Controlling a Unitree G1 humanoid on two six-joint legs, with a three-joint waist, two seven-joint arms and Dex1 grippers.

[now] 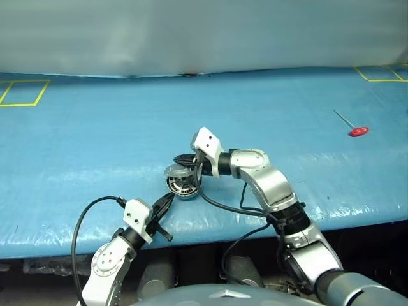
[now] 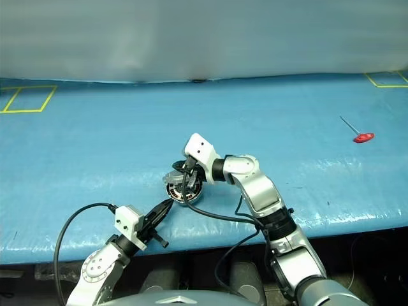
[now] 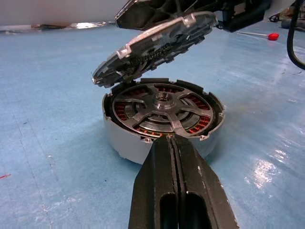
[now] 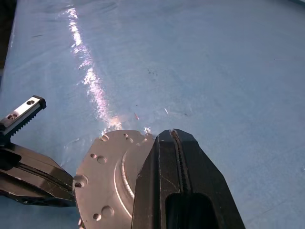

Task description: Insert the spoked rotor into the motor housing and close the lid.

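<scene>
Here, on the blue table (image 1: 76, 166), things are listed from the robot's left to its right.

Left gripper (image 3: 170, 143): jaws pressed fully together and holding nothing; the tips rest against the near rim of the motor housing (image 3: 128, 145), seemingly bracing it.

Motor housing: sits upright near the table's front edge, copper windings showing around the inside wall.

Spoked rotor (image 3: 164, 107): already seated in the housing, silver spokes and hub lying level with the rim.

Lid (image 3: 157, 40): held up at the housing's far side, tilted half open above the rotor, ribbed face down; the pale outer face appears in the right wrist view (image 4: 107, 179).

Right gripper (image 4: 176, 138): jaws closed, gripping the lid by its edge and holding it tilted above the housing.

Red-handled tool (image 1: 357, 131): lies well apart on the far right, untouched.

Step, as judged: rotor in, lid not yet shut.

Risk one: the closed fingers hold the lid only by its edge, so they could slide off the smooth lid, letting it fall.

Risk two: pressing off-centre could tip or skid the housing toward the table edge if the left tips lose contact.

Risk three: the left tips sit at the rim, where the descending lid could pinch them and stop short.
</scene>
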